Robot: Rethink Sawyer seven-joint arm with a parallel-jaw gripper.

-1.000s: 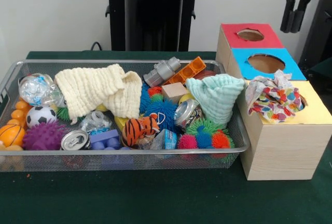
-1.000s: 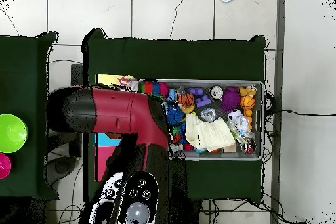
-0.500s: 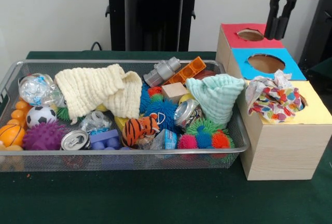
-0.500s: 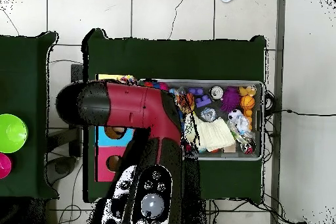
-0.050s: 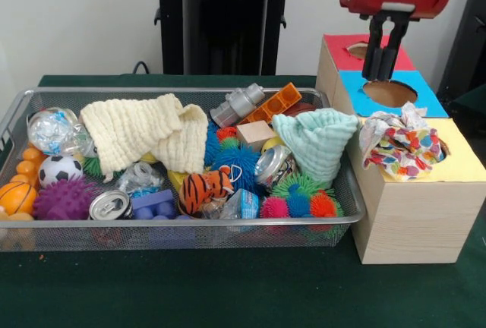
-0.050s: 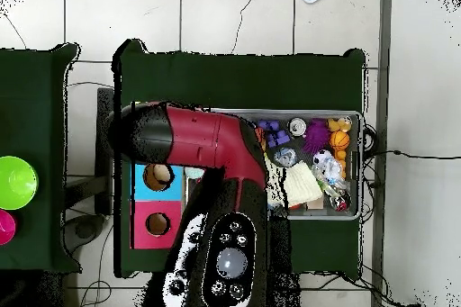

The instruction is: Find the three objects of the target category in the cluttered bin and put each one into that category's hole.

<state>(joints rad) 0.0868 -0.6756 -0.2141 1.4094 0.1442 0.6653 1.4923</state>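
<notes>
A wire mesh bin (image 5: 182,223) holds a cream knitted cloth (image 5: 144,132) at its back left and a mint knitted cloth (image 5: 317,142) at its right end. A colourful patterned cloth (image 5: 401,144) lies bunched over the yellow top (image 5: 459,162) of the wooden box beside the bin. My gripper (image 5: 380,76) hangs shut and empty above the yellow top. In the overhead view the red arm (image 6: 207,146) hides the gripper and the bin's left part; the cream cloth (image 6: 302,186) shows beside it.
The bin is crowded with spiky balls (image 5: 64,200), a tiger toy (image 5: 205,187), cans (image 5: 110,205), blocks (image 5: 273,104), a soccer ball (image 5: 59,168) and orange balls (image 5: 17,195). The black pedestal (image 5: 224,17) stands behind the bin. Green bowl (image 6: 13,182) on a side table.
The arm has swung left in the front view, from the picture's right edge to above the yellow top. Overhead it now covers the bin's left part. The cloths lie unchanged.
</notes>
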